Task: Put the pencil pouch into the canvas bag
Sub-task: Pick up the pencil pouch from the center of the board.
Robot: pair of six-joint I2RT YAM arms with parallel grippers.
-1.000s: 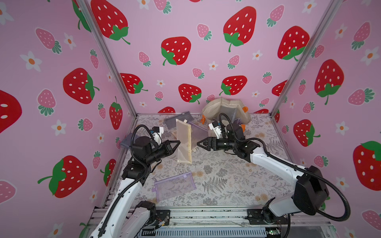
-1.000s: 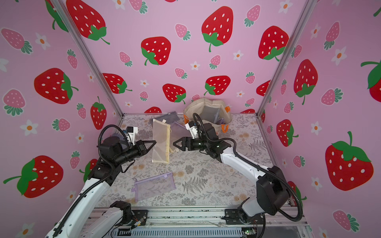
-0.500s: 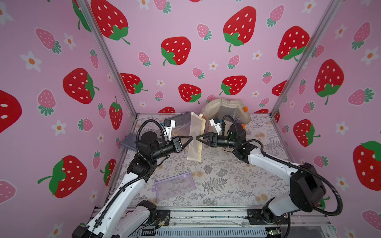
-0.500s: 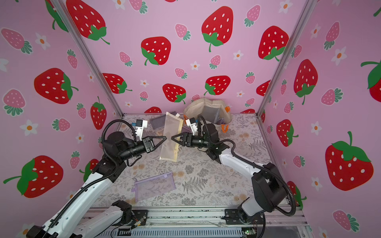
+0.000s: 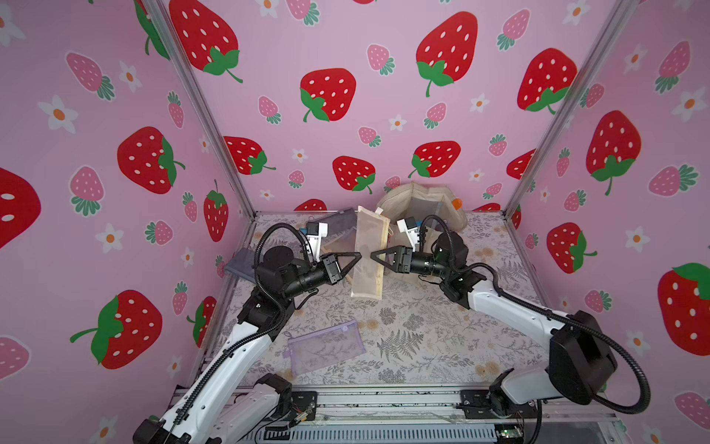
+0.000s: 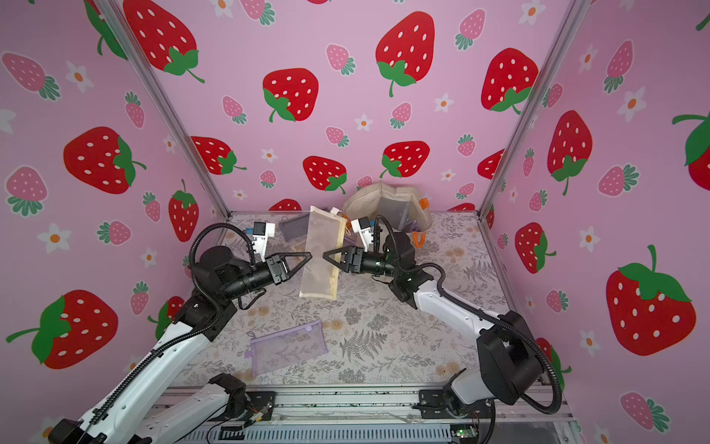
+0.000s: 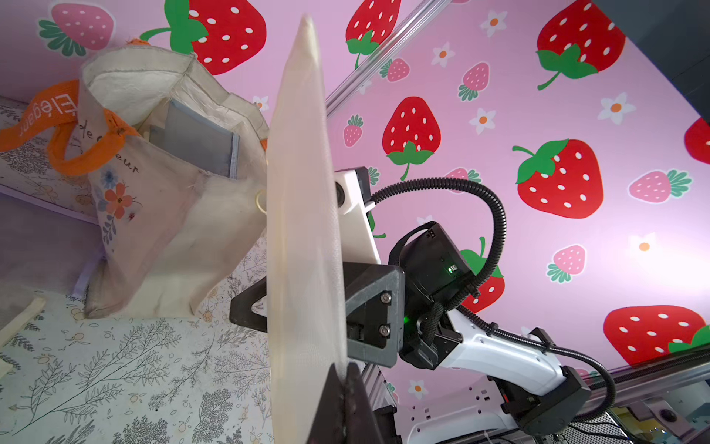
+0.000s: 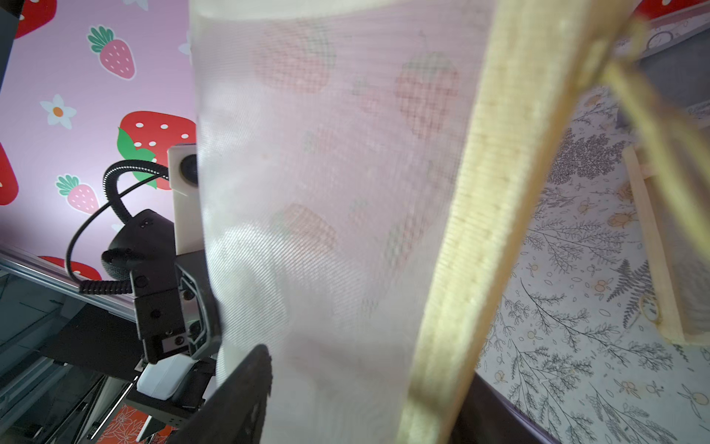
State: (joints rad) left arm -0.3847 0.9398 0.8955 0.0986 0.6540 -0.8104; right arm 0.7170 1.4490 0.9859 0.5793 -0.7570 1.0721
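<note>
Left jaws tight on pencil pouch (image 5: 369,234)

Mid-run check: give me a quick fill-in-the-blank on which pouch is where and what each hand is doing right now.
The left hand grips the ___ mesh pouch.
The flat pouch on the table is ___.
The stowed pouch inside the canvas bag is ___.
The right hand, close to the held pouch, is ___.
Missing words: cream; purple; grey; open.
</note>
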